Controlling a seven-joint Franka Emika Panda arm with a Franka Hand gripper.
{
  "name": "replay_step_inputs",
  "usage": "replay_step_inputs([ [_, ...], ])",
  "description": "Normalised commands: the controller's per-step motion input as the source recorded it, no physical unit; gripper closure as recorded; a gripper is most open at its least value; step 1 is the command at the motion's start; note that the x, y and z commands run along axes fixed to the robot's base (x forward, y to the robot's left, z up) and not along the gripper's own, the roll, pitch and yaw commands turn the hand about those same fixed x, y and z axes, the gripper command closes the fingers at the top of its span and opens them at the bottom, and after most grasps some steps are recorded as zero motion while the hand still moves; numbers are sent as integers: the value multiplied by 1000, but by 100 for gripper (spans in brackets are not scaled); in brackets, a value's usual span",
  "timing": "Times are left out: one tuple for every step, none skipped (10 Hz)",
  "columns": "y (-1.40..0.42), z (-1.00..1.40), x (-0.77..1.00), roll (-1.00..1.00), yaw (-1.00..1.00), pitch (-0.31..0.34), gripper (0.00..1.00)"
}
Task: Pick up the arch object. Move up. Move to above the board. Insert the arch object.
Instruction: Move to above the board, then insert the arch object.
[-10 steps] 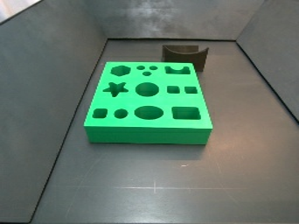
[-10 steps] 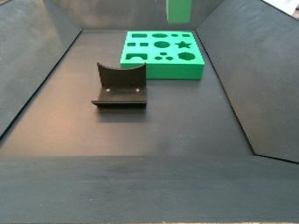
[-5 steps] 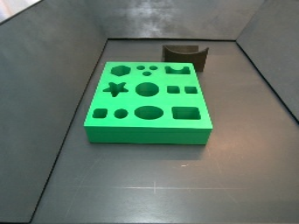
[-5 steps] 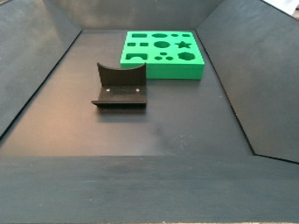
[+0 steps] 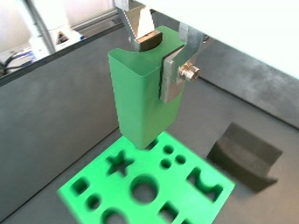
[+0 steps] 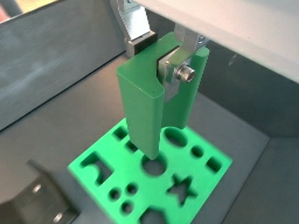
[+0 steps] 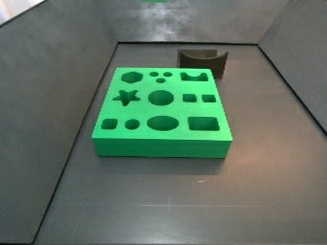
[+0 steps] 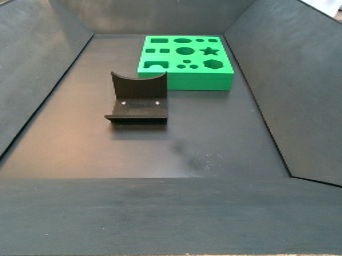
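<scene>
My gripper point(image 5: 159, 57) is shut on the arch object point(image 5: 140, 96), a tall bright green block hanging upright between the silver fingers. It hangs well above the board point(image 5: 176, 185), a flat green slab with star, circle and square holes. Both wrist views show this: the gripper point(image 6: 158, 54), the arch object point(image 6: 146, 105) and the board point(image 6: 149, 199) below. In both side views the board point(image 7: 134, 110) point(image 8: 201, 80) lies on the floor with open holes. The gripper is above the top of both side views. A faint green sliver point(image 7: 159, 2) shows at one top edge.
The fixture point(image 8: 136, 97), a dark bracket with a curved notch, stands on the floor beside the board; it also shows in a side view point(image 7: 202, 60) and both wrist views point(image 5: 246, 156) point(image 6: 41, 206). Sloped grey walls point(image 8: 40, 80) enclose the floor.
Earlier the arch object's green lower end showed at the top of a side view above the board. It has moved out of that view.
</scene>
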Motion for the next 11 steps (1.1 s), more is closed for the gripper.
replay_step_inputs([
  [-968, 178, 24, 2, 7, 100, 100],
  [-510, 102, 58, 7, 7, 127, 100],
  [-364, 75, 67, 8, 7, 125, 100],
  [-196, 45, 61, 15, 10, 113, 100],
  [80, -403, 177, 24, -951, -4, 100],
  [83, -394, 166, 27, -949, -10, 100],
  [89, -417, 169, 30, -940, 0, 100],
  [151, -423, 269, 37, -860, 0, 100],
  [197, -474, 300, 46, -811, 0, 100],
  [191, -457, 306, 43, -820, 0, 100],
  [220, -517, 303, 39, -803, 0, 100],
])
